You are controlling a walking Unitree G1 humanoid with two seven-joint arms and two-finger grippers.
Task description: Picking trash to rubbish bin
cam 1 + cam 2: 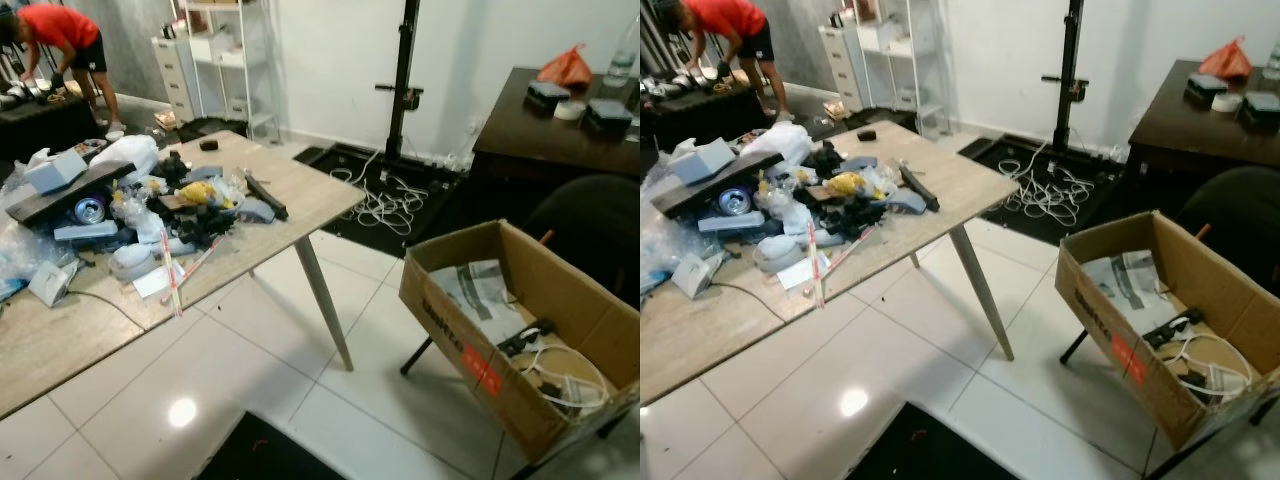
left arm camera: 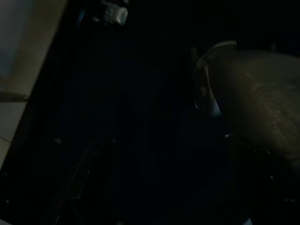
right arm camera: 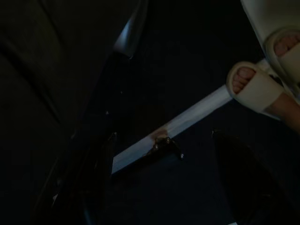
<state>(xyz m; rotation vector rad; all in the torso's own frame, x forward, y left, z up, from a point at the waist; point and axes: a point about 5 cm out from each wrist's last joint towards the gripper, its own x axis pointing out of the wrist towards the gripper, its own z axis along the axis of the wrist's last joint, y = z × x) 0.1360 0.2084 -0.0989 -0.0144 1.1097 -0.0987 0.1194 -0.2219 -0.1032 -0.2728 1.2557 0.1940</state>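
A heap of trash (image 1: pixel 170 205) covers the left part of a wooden table (image 1: pixel 300 190): plastic wrappers, grey boxes, a yellow piece (image 1: pixel 200 192), a blue can (image 1: pixel 88 210) and black bits. An open cardboard box (image 1: pixel 470 350) stands tilted on a stand at the right, holding paper and white cables. Both arms hang low in the dark. In the left wrist view my left gripper (image 2: pixel 168 178) is open with nothing between its fingers. My right gripper (image 3: pixel 164 187) is open too, over dark floor.
A person in a red shirt (image 1: pixel 60 30) bends over at the far left. A slippered foot (image 3: pixel 255 86) stands close to my right gripper. A dark desk (image 1: pixel 540 130), black chair (image 1: pixel 590 230), pole stand (image 1: pixel 402 70) and floor cables (image 1: pixel 385 200) lie behind. White tiles separate table and box.
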